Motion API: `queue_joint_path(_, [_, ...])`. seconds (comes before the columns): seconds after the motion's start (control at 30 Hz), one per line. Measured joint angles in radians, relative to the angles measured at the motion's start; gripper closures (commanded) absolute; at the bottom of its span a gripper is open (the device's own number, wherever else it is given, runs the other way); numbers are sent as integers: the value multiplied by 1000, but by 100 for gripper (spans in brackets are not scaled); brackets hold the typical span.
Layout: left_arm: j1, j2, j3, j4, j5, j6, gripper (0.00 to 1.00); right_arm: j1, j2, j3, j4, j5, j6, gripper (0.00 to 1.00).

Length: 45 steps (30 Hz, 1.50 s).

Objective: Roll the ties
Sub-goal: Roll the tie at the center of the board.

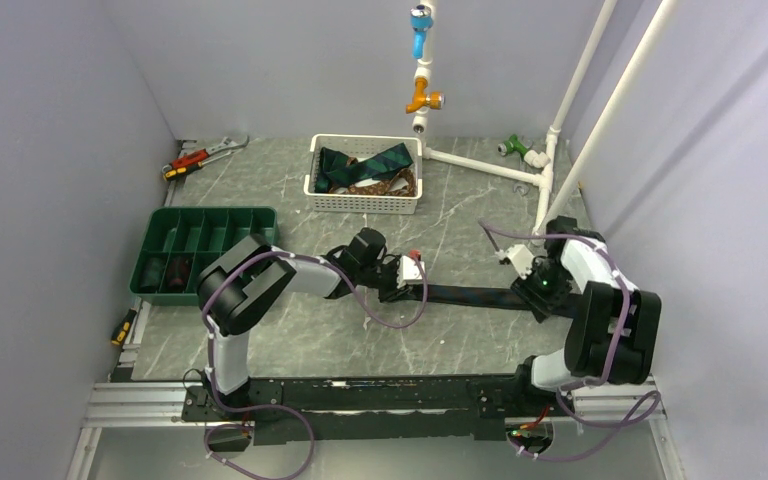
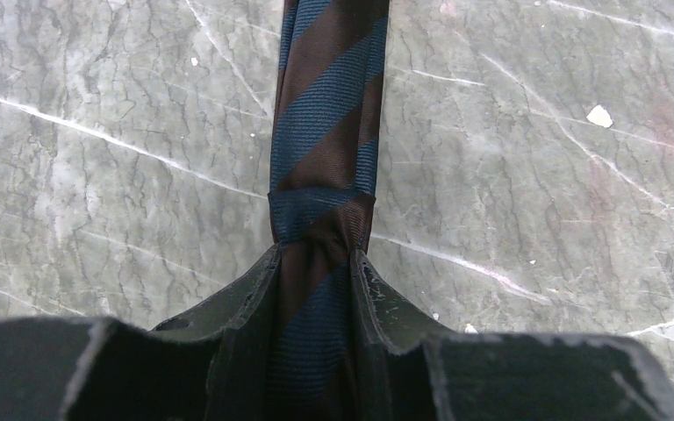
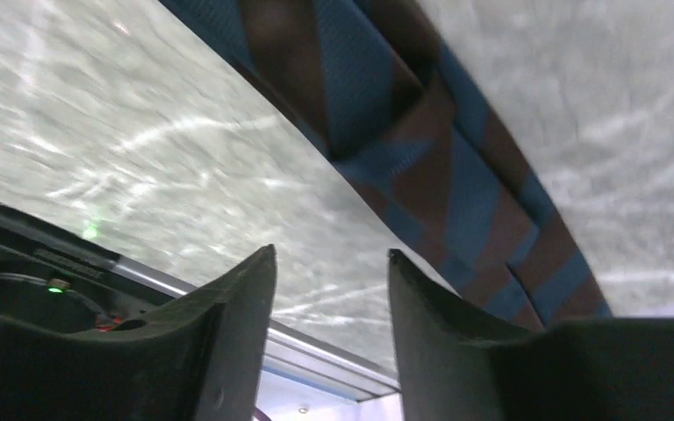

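One striped navy-and-brown tie [image 1: 470,296] lies stretched across the table between my two grippers. My left gripper [image 1: 410,279] is shut on its narrow end. In the left wrist view the tie [image 2: 325,114] runs from between the fingertips, where the left gripper [image 2: 316,256] pinches the bunched fabric, straight away over the marble. My right gripper [image 1: 532,287] hovers at the other end, open with nothing between its fingers. In the right wrist view the tie [image 3: 421,167] passes diagonally beyond and to the right of the right gripper [image 3: 332,256]. More ties [image 1: 365,165] lie in a white basket [image 1: 364,205].
A green divided tray [image 1: 205,222] at the left holds dark rolled ties [image 1: 165,272] in its near compartments. A wrench and red-handled pliers [image 1: 203,155] lie at the back left, a screwdriver [image 1: 122,328] near the left edge. White pipes with coloured valves [image 1: 423,100] stand at the back right.
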Motion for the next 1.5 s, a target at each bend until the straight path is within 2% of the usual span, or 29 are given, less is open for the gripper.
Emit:
queue_joint_path(0.17, [3, -4, 0, -11, 1, 7, 73, -78, -86, -110, 112, 114, -169, 78])
queue_joint_path(0.33, [5, -4, 0, -13, 4, 9, 73, -98, -49, -194, 283, 213, -266, 81])
queue_joint_path(0.57, [12, -9, -7, -15, 11, 15, 73, -105, 73, -154, 452, 359, -336, 77])
queue_joint_path(0.73, [21, -18, -11, -31, 11, 23, 72, -110, 107, -130, 565, 350, -399, 70])
queue_joint_path(0.83, [21, -18, -11, -33, 11, 24, 71, -114, 89, -125, 539, 311, -421, 64])
queue_joint_path(0.97, [21, -19, -11, -32, 10, 22, 69, -116, 14, -91, 365, 202, -416, 51])
queue_joint_path(1.1, [22, -20, -16, -28, 7, 13, 67, -85, -40, 58, 124, 40, -332, 46])
queue_joint_path(1.23, [30, -31, -35, -15, -2, -3, 67, 36, -33, 195, 18, -126, -131, 46])
queue_joint_path(1.37, [35, -36, -40, -13, -10, -13, 66, 188, 26, 261, 0, -289, 107, 46])
queue_joint_path(1.5, [35, -43, -47, -13, -23, -22, 66, 280, 122, 263, 56, -438, 385, 48])
